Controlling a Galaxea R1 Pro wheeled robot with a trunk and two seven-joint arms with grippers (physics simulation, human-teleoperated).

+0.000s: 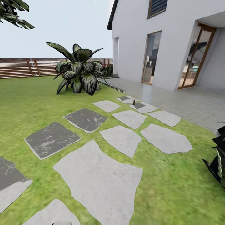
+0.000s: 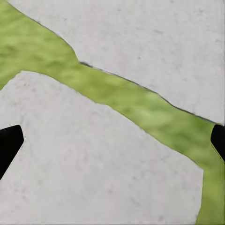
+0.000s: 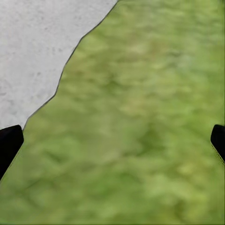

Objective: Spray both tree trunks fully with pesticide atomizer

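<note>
A: Progress?
B: Barely begun, I'd say. Atomizer point(image 1: 133, 102) sits far ahead, a tiny dark thing among the far stepping stones point(image 1: 128, 118) near the paved terrace point(image 1: 193, 104). Not picked up.
A: Grippers?
B: Left gripper point(image 2: 112, 143) wide apart, nothing between the tips, over pale stone with a grass strip. Right gripper point(image 3: 112, 143) also wide, empty, over grass point(image 3: 145, 131).
A: Trees?
B: No thick trunks visible. Just a broad-leaf plant point(image 1: 78, 70) by the fence point(image 1: 22, 67).
A: Left?
B: Everything: reach the bottle, grab it, spray both trunks.
</note>
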